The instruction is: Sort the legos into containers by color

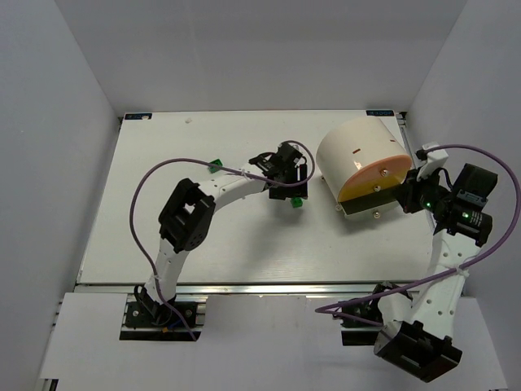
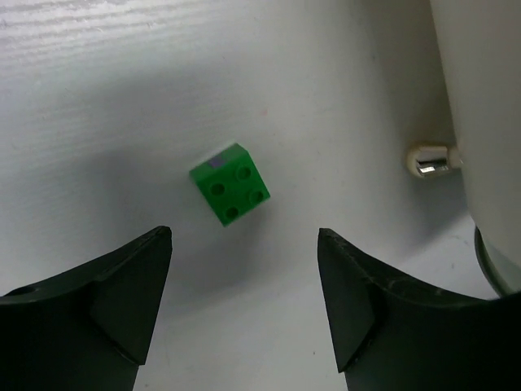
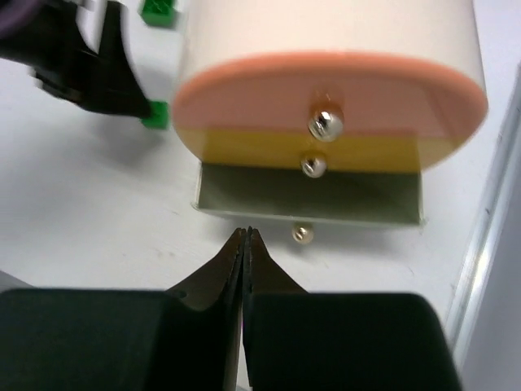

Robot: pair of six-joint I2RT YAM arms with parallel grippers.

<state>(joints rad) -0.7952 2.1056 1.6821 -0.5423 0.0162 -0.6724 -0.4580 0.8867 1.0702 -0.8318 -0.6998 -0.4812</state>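
Left claw (image 2: pixel 244 252) apart above green lego (image 2: pixel 231 184), near centre of bench (image 1: pixel 146 236). Lego sits skewed: square wrist, centre, descend, close on flat sides. Right claw (image 3: pixel 246 240) together, empty, facing tub (image 3: pixel 326 32).

Lab cell: white panel walls (image 1: pixel 57 122), white table (image 1: pixel 244 236).

A green two-by-two brick (image 2: pixel 230 183) lies skewed with four studs showing, near the left of the cream-white tub (image 1: pixel 356 147). The tub lies on its side, and its flat face, banded peach, yellow and olive, is turned near-right. A second green brick (image 1: pixel 216 165) lies well apart to the left.
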